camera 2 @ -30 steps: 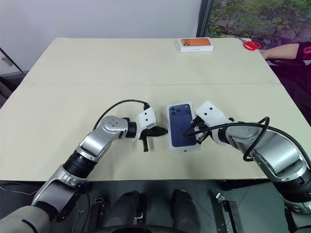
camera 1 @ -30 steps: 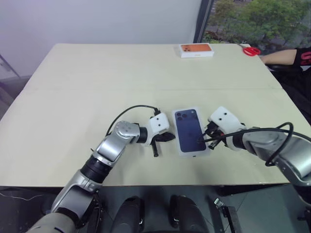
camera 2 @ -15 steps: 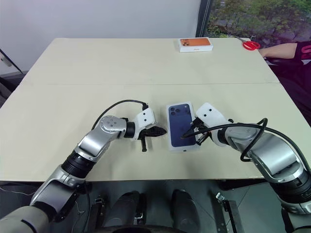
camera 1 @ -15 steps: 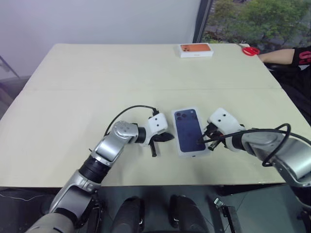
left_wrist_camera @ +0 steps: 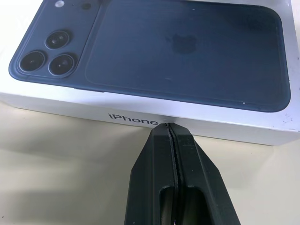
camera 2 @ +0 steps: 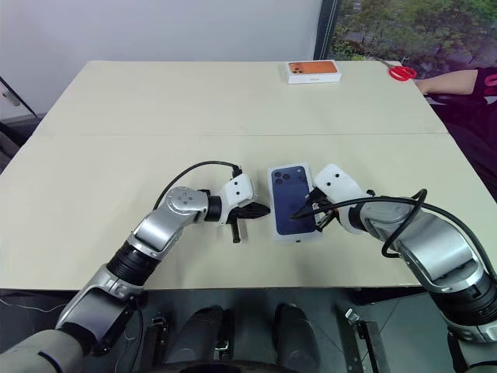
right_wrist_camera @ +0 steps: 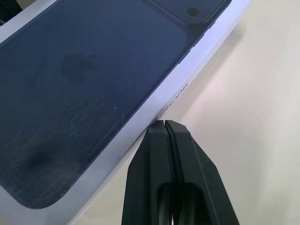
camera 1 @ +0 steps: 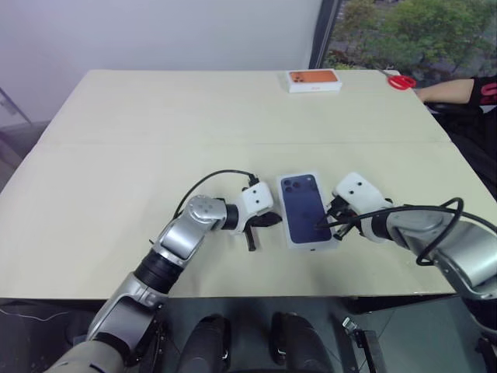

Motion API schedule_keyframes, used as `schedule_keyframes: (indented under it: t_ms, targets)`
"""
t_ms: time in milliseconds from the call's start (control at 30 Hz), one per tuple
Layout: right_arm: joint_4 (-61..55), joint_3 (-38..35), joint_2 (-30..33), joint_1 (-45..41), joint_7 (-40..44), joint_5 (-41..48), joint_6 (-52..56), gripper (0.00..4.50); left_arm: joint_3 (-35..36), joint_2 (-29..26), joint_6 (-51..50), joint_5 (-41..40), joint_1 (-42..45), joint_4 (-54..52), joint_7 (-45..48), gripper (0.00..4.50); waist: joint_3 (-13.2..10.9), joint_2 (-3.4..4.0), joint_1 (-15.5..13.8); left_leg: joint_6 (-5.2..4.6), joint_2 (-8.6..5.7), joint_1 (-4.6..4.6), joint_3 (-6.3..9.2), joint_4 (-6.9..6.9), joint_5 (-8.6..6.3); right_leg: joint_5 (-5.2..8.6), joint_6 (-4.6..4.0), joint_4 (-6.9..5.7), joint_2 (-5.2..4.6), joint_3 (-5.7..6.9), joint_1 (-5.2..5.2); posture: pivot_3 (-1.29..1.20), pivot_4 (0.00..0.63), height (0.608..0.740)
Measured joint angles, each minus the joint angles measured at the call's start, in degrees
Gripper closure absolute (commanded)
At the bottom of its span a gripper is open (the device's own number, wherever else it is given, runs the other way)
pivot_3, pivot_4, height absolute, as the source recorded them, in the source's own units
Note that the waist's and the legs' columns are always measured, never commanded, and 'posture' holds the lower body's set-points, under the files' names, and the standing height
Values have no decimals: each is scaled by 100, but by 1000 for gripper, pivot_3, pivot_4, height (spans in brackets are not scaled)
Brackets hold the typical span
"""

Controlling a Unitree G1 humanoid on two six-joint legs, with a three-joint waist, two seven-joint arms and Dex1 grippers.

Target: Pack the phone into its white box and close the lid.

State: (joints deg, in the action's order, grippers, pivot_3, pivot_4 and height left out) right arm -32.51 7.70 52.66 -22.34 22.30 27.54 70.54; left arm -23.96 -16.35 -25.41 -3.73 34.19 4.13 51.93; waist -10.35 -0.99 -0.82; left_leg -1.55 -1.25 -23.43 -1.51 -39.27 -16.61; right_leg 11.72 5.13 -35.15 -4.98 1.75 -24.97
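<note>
The white box is seen closed, with the lid (camera 2: 295,202) seated on it and the blue phone picture facing up; it lies flat on the cream table (camera 2: 155,109) in the lower centre of the head views. The phone itself cannot be seen, so whether it lies inside cannot be told.

The left gripper (camera 2: 262,210) is found just left of the lid in the head views, its two black fingers pressed together with nothing between them. In the left wrist view the closed fingertips (left_wrist_camera: 168,129) are seen touching, or all but touching, the white side wall of the lid just beside the printed "iPhone" lettering.

The right gripper (camera 2: 314,217) is placed at the lid's right edge, low in the frame, and its fingers are likewise clamped together on nothing. In the right wrist view its tip (right_wrist_camera: 164,124) is shown against the lid's opposite long side wall.

An orange-topped white box (camera 2: 312,71) is set at the upper centre of the table, well apart. Red scissors (camera 2: 402,73) lie at the upper right, beside a person's arm (camera 2: 446,81).
</note>
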Motion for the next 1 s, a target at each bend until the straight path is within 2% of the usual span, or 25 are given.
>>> schedule_keyframes:
  t_ms: [567, 1000]
  targets:
    - [-38, -120, -34, 191, 53, -249, 61, 4469, 77, 233, 3, -8, 1, 20, -147, 4500, 0, 0, -1, 0, -2, 0, 0, -1, 0, 0, 0, -1, 0, 0, 0, 0, 150, 740]
    - [-147, -206, -16, 393, 151, -390, 10, 4469, 164, 106, -61, -177, -6, -69, 33, 4500, 0, 0, 4, 0, -2, 0, 0, -1, 0, 0, 1, -2, 1, 0, 0, 0, 150, 740]
